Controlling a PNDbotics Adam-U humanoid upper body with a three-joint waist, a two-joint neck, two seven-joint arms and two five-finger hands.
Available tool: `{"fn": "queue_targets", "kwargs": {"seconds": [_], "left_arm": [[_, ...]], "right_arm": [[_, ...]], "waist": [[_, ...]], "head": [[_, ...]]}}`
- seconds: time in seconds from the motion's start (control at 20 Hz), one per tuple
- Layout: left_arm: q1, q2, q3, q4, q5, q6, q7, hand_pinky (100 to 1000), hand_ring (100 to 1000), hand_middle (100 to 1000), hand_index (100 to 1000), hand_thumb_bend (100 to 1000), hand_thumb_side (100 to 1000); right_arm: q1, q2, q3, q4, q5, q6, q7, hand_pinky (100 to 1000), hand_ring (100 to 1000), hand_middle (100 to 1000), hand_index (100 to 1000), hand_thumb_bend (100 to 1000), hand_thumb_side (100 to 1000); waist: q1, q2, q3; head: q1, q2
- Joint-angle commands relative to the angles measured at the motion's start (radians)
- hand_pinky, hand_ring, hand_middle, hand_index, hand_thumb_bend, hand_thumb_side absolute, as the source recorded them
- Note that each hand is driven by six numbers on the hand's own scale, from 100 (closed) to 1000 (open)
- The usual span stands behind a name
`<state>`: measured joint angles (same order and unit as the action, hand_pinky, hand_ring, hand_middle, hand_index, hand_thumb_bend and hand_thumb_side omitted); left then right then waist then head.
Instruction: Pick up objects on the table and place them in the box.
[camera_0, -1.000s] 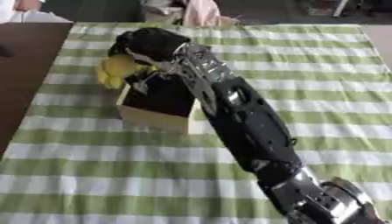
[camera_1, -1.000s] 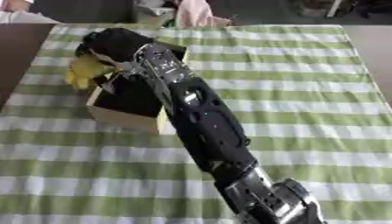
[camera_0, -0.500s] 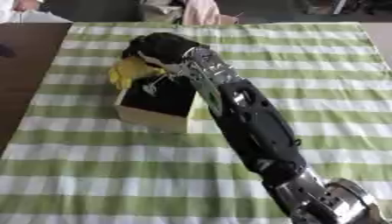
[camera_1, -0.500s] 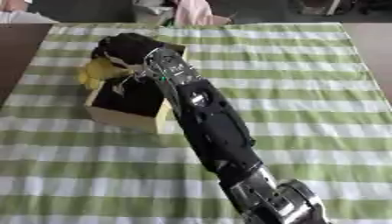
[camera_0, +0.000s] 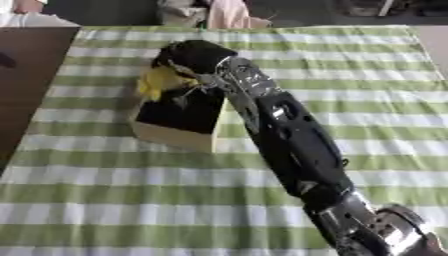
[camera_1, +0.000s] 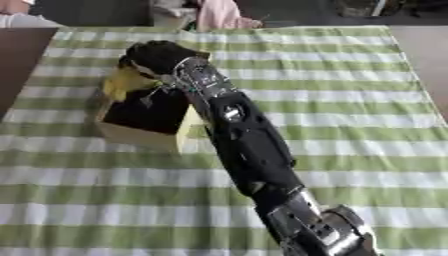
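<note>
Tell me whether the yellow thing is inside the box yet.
Not yet: the yellow object sits at the box's far rim, under the right hand.

Right hand (camera_0: 194, 56) curled on a yellow object (camera_0: 160, 81) above the open box (camera_0: 179, 116).

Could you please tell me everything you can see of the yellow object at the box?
The yellow object looks soft and crumpled, its shape unclear. It sits at the far left corner of the box, partly over the rim, just under the right hand. Whether the fingers hold it cannot be seen.
</note>
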<state>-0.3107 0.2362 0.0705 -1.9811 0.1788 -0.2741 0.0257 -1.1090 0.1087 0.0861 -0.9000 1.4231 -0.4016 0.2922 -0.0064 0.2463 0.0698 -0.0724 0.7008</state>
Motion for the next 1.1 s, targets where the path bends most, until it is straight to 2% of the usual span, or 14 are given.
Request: {"fn": "queue_targets", "kwargs": {"seconds": [0.05,0.2,0.65,0.95,1.1], "left_arm": [[-0.008,0.011,0.007,-0.019,0.002,0.001,-0.003,481,969,849,697,100,744],[-0.007,0.011,0.007,-0.019,0.002,0.001,-0.004,481,969,849,697,100,744],[-0.005,0.009,0.007,-0.019,0.002,0.003,-0.005,482,970,850,698,100,745],[-0.003,0.008,0.006,-0.019,0.003,0.005,-0.007,482,971,850,697,100,745],[-0.003,0.008,0.007,-0.019,0.004,0.005,-0.007,483,970,850,697,100,744]], "right_arm": [[-0.023,-0.007,-0.001,-0.011,0.020,-0.006,0.003,882,790,769,878,100,316],[-0.027,-0.006,0.002,-0.013,0.055,-0.012,0.013,927,830,796,880,113,351],[-0.040,-0.004,0.006,-0.032,0.188,-0.029,0.032,1000,917,863,918,300,497],[-0.040,-0.002,-0.002,-0.059,0.241,-0.035,0.019,999,905,849,908,284,475],[-0.042,-0.005,-0.012,-0.084,0.227,-0.023,0.007,984,897,843,904,227,470]], "waist": [[0.007,-0.015,0.001],[0.006,-0.015,0.001],[0.004,-0.020,0.002],[0.004,-0.022,0.000],[0.004,-0.024,-0.002]], "head": [[0.000,-0.008],[0.000,-0.007],[0.000,-0.004],[-0.001,-0.002],[0.000,0.000]]}}
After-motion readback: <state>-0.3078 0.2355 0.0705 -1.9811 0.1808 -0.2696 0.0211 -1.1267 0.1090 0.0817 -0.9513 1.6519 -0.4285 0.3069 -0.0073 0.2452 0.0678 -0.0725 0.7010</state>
